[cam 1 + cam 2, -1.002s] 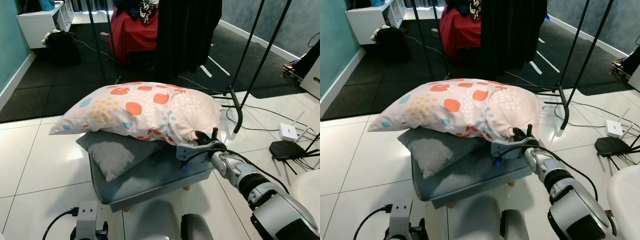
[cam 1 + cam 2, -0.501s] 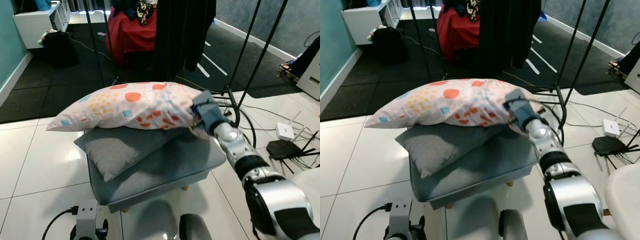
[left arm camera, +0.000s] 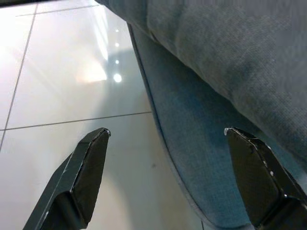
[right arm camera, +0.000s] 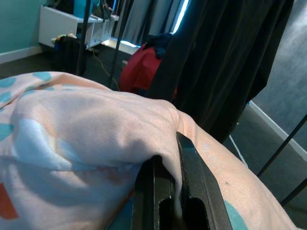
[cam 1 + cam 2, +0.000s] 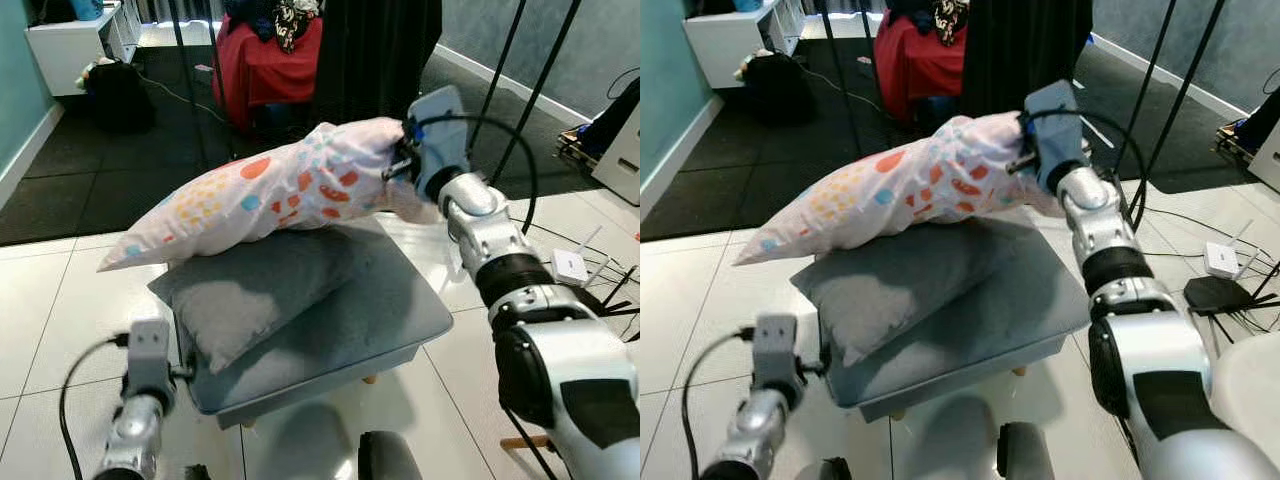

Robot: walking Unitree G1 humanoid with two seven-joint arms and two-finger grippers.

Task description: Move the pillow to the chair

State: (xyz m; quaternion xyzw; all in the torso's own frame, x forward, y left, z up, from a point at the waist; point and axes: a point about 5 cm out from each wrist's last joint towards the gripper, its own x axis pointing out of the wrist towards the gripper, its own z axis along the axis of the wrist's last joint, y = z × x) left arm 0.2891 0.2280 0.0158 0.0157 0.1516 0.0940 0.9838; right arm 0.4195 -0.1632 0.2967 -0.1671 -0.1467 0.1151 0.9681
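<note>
Pale pink cloth dotted with orange, yellow and teal marks the pillow (image 5: 285, 190), and we see it tilted over the blue-grey footstool (image 5: 400, 320): its right end is raised clear of the stool, while its left end droops down and rests on the grey cushion (image 5: 250, 295) that lies on the stool's left half. We find the right gripper (image 5: 400, 160) above the stool's far right corner, its two black fingers (image 4: 189, 187) pressed together on a fold of the pillow's fabric at the raised end, with cloth bulging over and around them in the right wrist view. The silver right arm (image 5: 500, 270) rises from beside the stool's right edge up to that end.

We see the left gripper (image 3: 165, 139) low beside the stool's near left corner, its fingers spread wide with nothing between them, one tip over the white floor tiles (image 5: 60, 330) and the other before the stool's padded edge, under the grey cushion's overhang.

Beyond the stool stand a black clothes rack (image 5: 500, 90) with dark garments (image 5: 375, 55) hanging from it, and farther back a red-draped piece of furniture (image 5: 262, 62). To the stool's right, on the tiles, lie a white router (image 5: 572, 265) and black cables (image 5: 610, 300).
</note>
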